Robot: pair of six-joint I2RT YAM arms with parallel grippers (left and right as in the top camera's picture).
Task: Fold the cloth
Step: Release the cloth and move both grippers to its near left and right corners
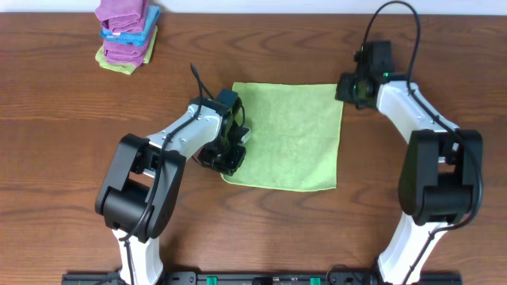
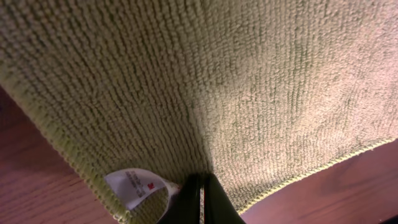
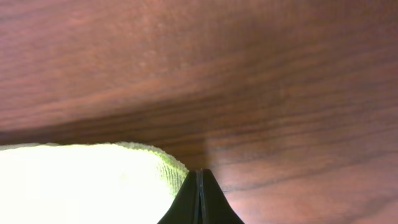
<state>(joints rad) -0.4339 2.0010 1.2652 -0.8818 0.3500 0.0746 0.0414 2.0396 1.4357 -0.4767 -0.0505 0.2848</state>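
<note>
At opposite corners of the cloth (image 1: 289, 134), the left gripper (image 2: 200, 182) seemingly pinches its edge, the right gripper (image 3: 200, 175) sits clenched; a lift-and-fold should follow.

The cloth (image 2: 249, 81) is seen as soft, matt microfibre: a fine looped pile laid in rows, bound by a stitched edge. A smooth white tag (image 2: 134, 185) – faintly glossy – is seen at that edge. The table (image 3: 280, 74) is shown as dark grained wood with a smooth, slightly shiny finish. The towels (image 1: 125, 36) stacked far left are rendered as similar fuzzy cloth.
</note>
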